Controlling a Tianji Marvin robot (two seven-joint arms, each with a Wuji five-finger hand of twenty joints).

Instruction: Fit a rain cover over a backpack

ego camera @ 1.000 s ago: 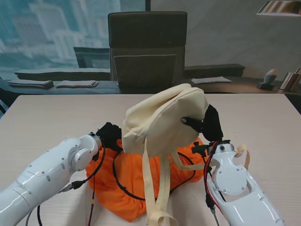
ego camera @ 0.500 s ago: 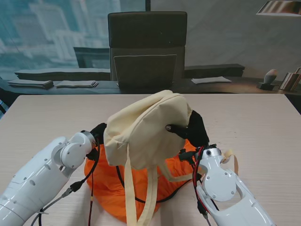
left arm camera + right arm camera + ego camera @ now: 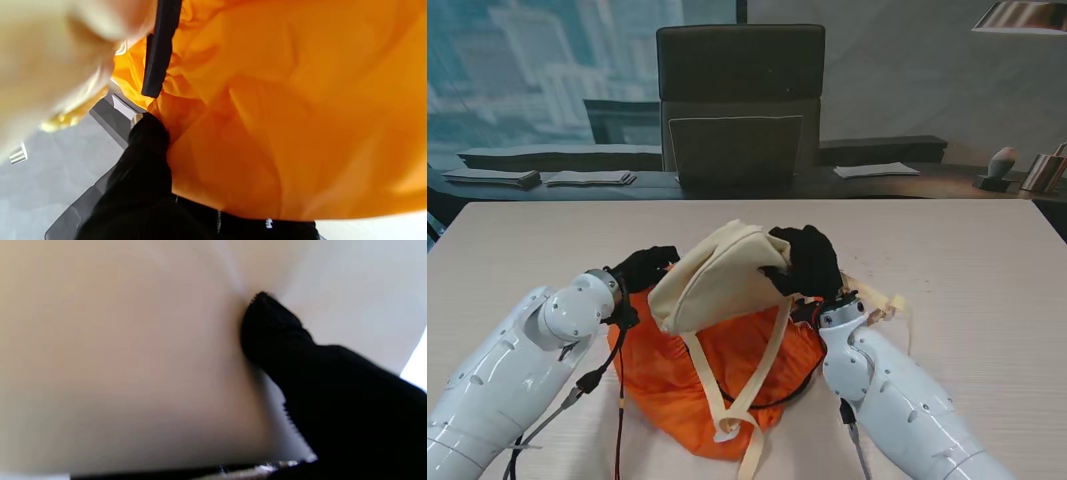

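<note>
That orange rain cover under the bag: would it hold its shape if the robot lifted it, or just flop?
Probably flop: the orange rain cover lies crumpled in soft folds under the backpack. Its sheen in the left wrist view suggests thin, perhaps slippery fabric. It looks light.

Glossy white arms (image 3: 507, 360), black-gloved robot hands (image 3: 805, 262), red-black cables (image 3: 619, 375).

left hand (image 3: 642, 268), right hand (image 3: 805, 260), both seemingly clenched
</note>
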